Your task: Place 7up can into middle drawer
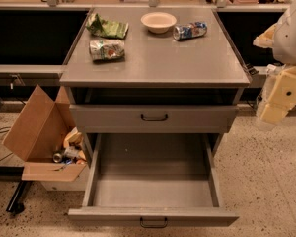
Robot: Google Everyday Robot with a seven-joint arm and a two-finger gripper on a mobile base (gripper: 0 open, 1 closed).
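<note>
The 7up can (107, 49), silver-white with green markings and dented, lies on its side on the left part of the grey cabinet top (158, 65). The middle drawer (153, 191) is pulled wide open below, and its flat grey tray holds nothing. A black loop handle (153, 223) sits on its front panel. My gripper (273, 108) hangs at the right edge of the view, beside the cabinet's right side and higher than its top. It is well to the right of the can and holds nothing that I can see.
A green foil snack bag (106, 27), a white bowl (158, 21) and a blue, silver and red can (190, 30) lie at the back of the top. A closed drawer front (154, 117) sits above the open drawer. An open cardboard box (39, 132) stands on the floor at the left.
</note>
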